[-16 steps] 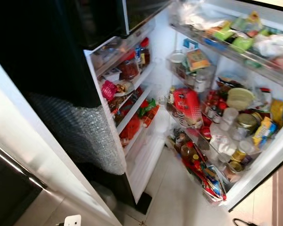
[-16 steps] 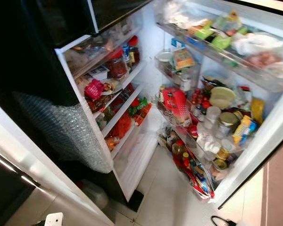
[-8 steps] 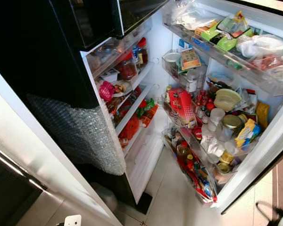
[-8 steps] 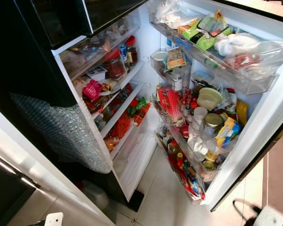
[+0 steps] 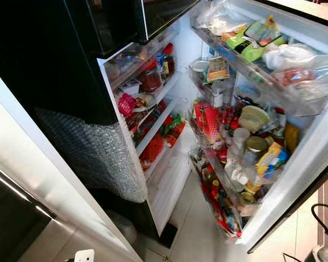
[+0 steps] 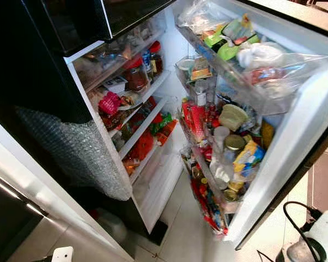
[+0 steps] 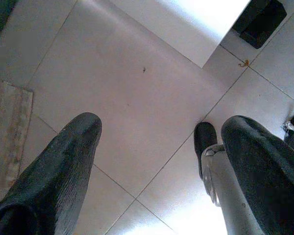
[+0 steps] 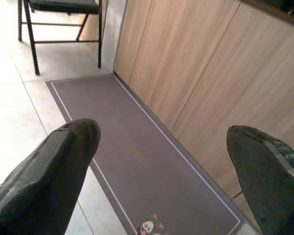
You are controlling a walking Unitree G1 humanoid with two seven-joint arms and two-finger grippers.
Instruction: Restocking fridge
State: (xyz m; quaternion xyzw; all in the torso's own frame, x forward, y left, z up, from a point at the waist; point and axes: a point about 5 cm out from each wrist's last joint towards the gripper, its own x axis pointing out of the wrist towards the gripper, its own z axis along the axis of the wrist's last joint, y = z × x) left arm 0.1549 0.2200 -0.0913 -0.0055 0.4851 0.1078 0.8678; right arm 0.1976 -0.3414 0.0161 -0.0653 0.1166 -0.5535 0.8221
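Note:
The fridge stands open before me, its inner shelves (image 5: 156,123) packed with jars, packets and a red-lidded jar (image 5: 150,81). Its door (image 5: 298,177) hangs at the right, partly swung in. The door bins (image 5: 251,65) are full of bags, bottles, cans and a red packet (image 5: 210,121). My left gripper (image 7: 161,161) is open over pale floor tiles with nothing between its fingers. My right gripper (image 8: 161,166) is open and empty above a grey mat (image 8: 147,161).
Bubble wrap (image 5: 95,158) covers the fridge's dark side. A steel-fronted unit (image 5: 22,210) stands at the left. My white right arm and its black cable are above the floor by the door. Wooden cabinets (image 8: 201,73) and a chair (image 8: 63,10) flank the mat.
The fridge door has swung leftward toward the shelves, so its bins look narrower. My right arm and its cable have come into view at the lower right.

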